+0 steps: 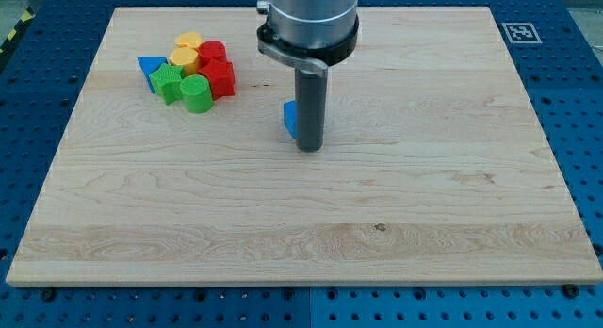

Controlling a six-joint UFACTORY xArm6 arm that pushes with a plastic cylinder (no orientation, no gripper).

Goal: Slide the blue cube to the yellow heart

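The blue cube (290, 119) sits near the middle of the wooden board, mostly hidden behind my rod. My tip (310, 147) rests on the board right against the cube's near side. The yellow heart (189, 42) lies at the top of a cluster of blocks in the view's upper left, well to the left of the cube and above it.
The cluster also holds a yellow block (183, 58), a blue triangle (149, 68), a green star-like block (169, 83), a green cylinder (197, 92), a red cylinder (213, 53) and a red block (220, 78). The board's edge (301, 287) borders a blue perforated table.
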